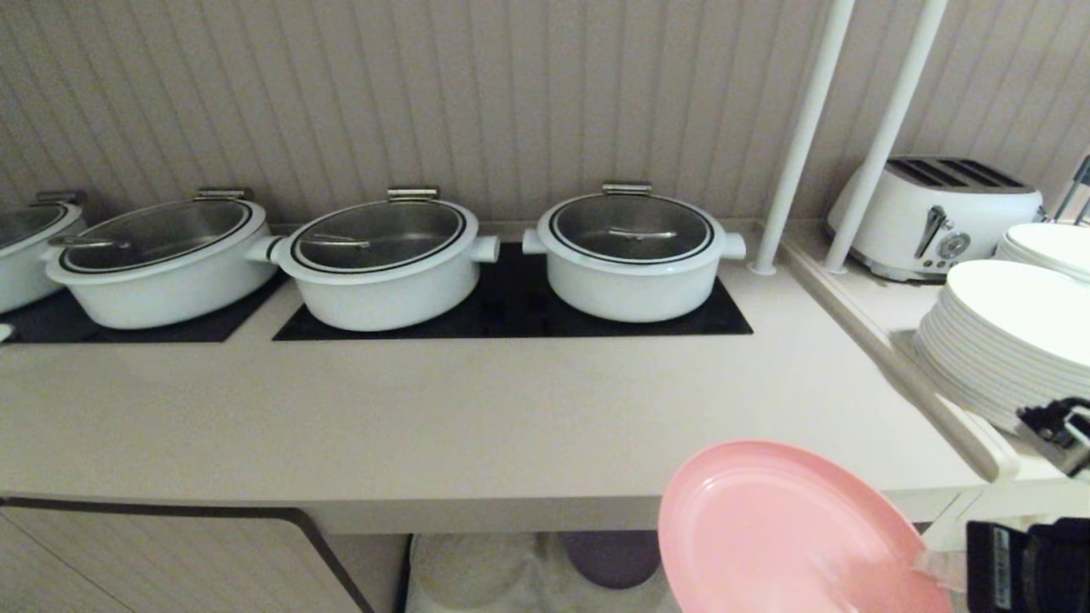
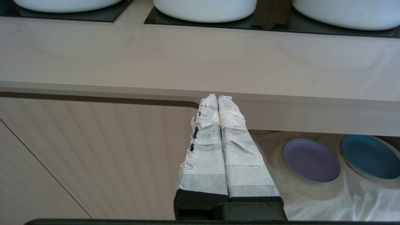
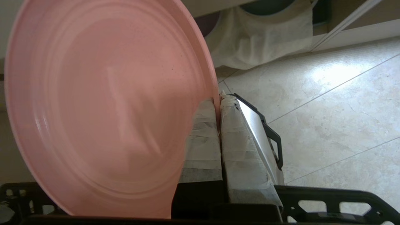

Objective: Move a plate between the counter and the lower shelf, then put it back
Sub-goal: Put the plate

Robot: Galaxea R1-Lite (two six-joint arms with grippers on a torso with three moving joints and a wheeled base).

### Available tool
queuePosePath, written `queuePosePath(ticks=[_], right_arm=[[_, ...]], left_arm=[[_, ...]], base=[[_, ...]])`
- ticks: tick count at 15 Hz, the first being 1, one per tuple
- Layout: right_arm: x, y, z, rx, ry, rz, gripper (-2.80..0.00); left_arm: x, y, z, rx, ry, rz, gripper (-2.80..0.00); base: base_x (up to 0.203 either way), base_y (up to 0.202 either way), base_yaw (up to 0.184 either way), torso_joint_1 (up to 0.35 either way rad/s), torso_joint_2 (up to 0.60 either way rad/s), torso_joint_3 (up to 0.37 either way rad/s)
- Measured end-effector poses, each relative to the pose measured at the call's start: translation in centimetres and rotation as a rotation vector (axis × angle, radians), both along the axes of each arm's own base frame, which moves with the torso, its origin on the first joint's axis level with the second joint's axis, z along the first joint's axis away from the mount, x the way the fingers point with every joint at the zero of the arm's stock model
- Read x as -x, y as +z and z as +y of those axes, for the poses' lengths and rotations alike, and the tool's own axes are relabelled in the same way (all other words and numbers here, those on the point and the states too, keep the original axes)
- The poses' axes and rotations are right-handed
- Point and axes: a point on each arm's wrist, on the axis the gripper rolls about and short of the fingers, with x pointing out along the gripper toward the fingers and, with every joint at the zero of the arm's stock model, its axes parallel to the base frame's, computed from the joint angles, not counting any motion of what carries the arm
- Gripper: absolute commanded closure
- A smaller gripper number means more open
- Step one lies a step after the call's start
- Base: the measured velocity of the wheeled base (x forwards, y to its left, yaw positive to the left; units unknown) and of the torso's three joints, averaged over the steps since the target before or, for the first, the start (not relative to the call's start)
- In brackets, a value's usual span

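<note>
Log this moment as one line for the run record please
right gripper: shut on pink plate rim, held in air before counter edge | left gripper: shut, empty, idle | lower shelf: purple, blue plates

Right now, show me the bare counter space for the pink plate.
The counter lies bare between the black hob panels with their pots and its front edge. The side ledge is crowded with white plates and a toaster.

You see a plain pink plate (image 1: 766,528) at 5 o'clock. The counter (image 1: 426,409) is beige, with black hob panels (image 1: 511,315) at 12 o'clock. The pots (image 1: 634,255) are white with black rings. The wall (image 1: 426,94) has beige stripes. At 6 o'clock, a purple plate (image 2: 311,160) and a blue plate (image 2: 370,156) lie on white cloth (image 2: 312,200).
</note>
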Motion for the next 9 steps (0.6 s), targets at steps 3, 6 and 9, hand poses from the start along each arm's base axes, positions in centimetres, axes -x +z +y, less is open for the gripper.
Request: queuePosePath(ticks=[3,6,9], right_arm=[[-3.7,0.9,0.5,-0.003,-0.052,0.017,0.00],[-9.2,1.5,0.4,-0.013,-0.127,0.007,0.00],[-14.4,0.8,0.4,-0.025,-0.173,0.022,0.00]], left_arm=[[0.0,0.0,0.0,0.000,0.000,0.000,0.00],[0.0,0.0,0.0,0.000,0.000,0.000,0.00],[0.0,0.0,0.0,0.000,0.000,0.000,0.00]], base=[[0.000,0.000,0.000,0.000,0.00,0.000],[0.000,0.000,0.000,0.000,0.00,0.000],[0.000,0.000,0.000,0.000,0.00,0.000]])
